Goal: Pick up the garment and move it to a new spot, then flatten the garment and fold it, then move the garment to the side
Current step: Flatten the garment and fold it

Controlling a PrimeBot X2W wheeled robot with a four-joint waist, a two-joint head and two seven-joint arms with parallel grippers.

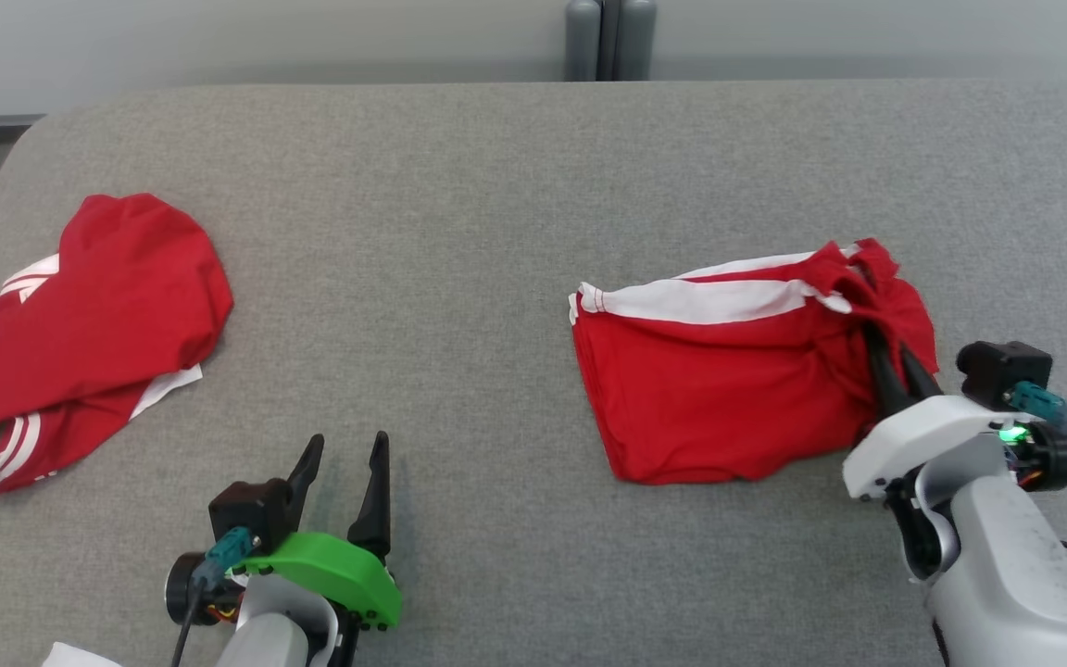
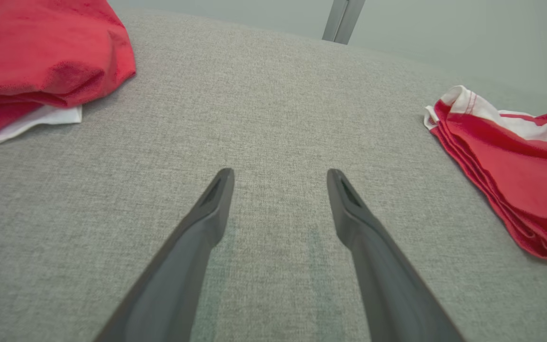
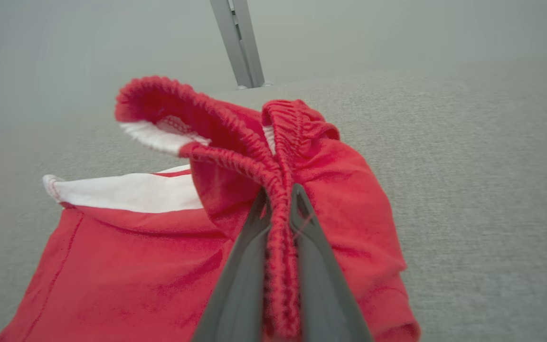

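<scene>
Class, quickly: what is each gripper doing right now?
Left gripper: open, holding nothing.
Right gripper: shut on the red shorts, at the waistband.

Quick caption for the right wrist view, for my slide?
Right gripper shut on the elastic waistband of red shorts on the grey table.

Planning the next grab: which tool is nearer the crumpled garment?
Left. The left tool sits open right of the crumpled garment; right tool clamps the folded shorts, far across.

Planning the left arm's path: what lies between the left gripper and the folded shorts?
Just bare grey table from left gripper to shorts, in the head view.
</scene>
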